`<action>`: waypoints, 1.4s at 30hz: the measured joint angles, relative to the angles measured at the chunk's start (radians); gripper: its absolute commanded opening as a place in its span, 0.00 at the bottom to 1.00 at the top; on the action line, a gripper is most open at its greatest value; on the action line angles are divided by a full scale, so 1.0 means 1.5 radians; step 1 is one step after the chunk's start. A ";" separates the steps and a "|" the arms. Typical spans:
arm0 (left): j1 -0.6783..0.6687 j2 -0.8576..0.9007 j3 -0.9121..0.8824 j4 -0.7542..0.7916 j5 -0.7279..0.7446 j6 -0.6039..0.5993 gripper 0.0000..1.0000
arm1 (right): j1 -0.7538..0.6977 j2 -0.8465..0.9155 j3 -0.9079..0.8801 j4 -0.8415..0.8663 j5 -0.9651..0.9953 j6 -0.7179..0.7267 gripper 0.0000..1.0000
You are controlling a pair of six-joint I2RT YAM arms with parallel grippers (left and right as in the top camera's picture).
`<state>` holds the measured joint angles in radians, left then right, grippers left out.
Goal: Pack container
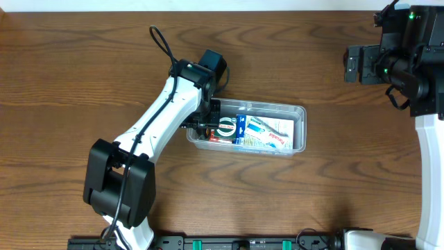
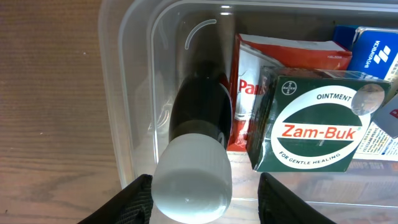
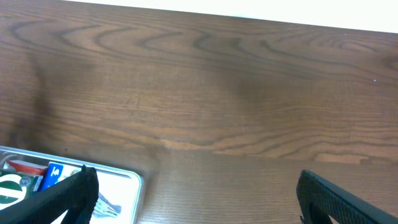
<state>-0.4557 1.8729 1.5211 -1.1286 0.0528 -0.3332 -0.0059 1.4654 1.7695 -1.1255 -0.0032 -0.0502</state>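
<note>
One container (image 1: 298, 118) on the counter (image 1: 83, 69), sitting mid-counter, and the left arm is reaching into its left end. Inside, the left wrist view gives us one dark bottle (image 2: 199, 106) with a white cap, standing upright along the end wall. Just beside it is one red-and-white pack (image 2: 249, 68), with one green Zam-Buk box (image 2: 317, 124) resting over it, and at least one blue box (image 2: 367, 50) beyond.

The two left fingers (image 2: 134, 202) are spread either side of the cap. There's a visible gap on one side, so they have no grip on it.

At the far right corner, well apart from the container, the two right fingers (image 3: 68, 196) are wide apart and holding nothing.
</note>
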 measured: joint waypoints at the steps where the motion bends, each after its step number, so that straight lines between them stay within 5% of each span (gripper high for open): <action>1: 0.000 0.000 0.000 0.000 0.000 0.000 0.59 | 0.000 0.000 0.000 0.000 0.000 0.000 0.99; 13: -0.003 -0.015 0.114 -0.100 -0.001 0.008 0.75 | 0.000 0.000 0.000 0.000 0.000 0.000 0.99; 22: -0.002 -0.214 0.207 -0.234 -0.032 0.038 0.83 | 0.000 0.000 0.000 -0.001 0.000 0.000 0.99; 24: -0.002 -0.274 0.208 -0.236 -0.035 0.034 1.00 | 0.000 0.000 0.000 0.000 0.000 0.000 0.99; 32: -0.002 -0.482 0.213 -0.238 0.025 -0.087 0.98 | 0.000 0.000 0.000 0.000 0.000 0.000 0.99; 42: -0.002 -0.624 0.213 -0.241 0.036 -0.120 0.98 | 0.000 0.000 0.000 0.000 0.000 0.000 0.99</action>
<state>-0.4591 0.9363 1.8408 -1.4899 0.1066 -0.5133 -0.0059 1.4654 1.7695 -1.1259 -0.0032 -0.0502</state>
